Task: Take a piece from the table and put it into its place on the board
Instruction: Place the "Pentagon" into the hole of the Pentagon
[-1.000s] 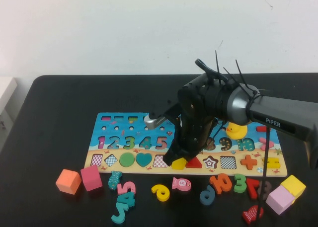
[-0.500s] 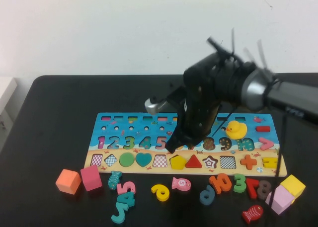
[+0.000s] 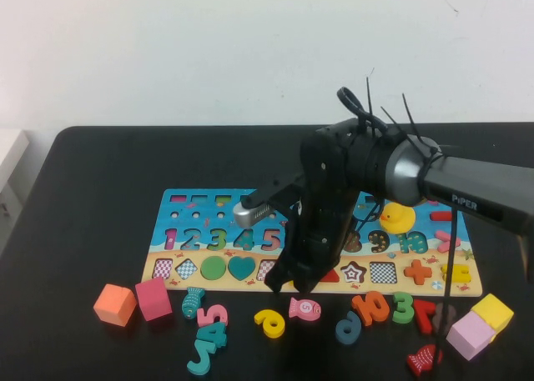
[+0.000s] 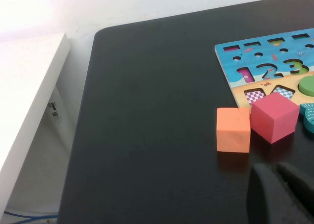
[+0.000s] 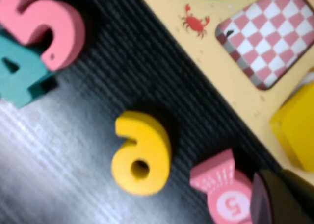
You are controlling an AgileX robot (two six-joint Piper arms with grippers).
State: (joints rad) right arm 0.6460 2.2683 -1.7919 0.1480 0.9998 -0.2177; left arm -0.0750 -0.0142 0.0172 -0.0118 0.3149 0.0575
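My right gripper (image 3: 280,283) is shut and empty, hanging low over the front edge of the board (image 3: 179,208), where it hides the piece in the high view. The right wrist view shows the yellow pentagon piece (image 5: 297,131) lying on the board beside a red-checkered square recess (image 5: 267,37), just past the dark fingertips (image 5: 274,197). Its place is covered by the piece, and I cannot tell how deep the piece sits. My left gripper (image 4: 275,167) is parked shut over the black table (image 4: 147,111), short of an orange cube (image 4: 233,129).
Loose pieces lie in front of the board: a yellow 6 (image 3: 269,322), a pink fish (image 3: 305,308), a teal 4 (image 3: 205,348) and more numbers to the right. Orange (image 3: 114,304) and magenta (image 3: 153,298) cubes sit left. A rubber duck (image 3: 397,218) stands on the board.
The right gripper lifted off the pentagon, leaving it in the board's shape row, then came back down towards the board's front edge and now covers it from above.
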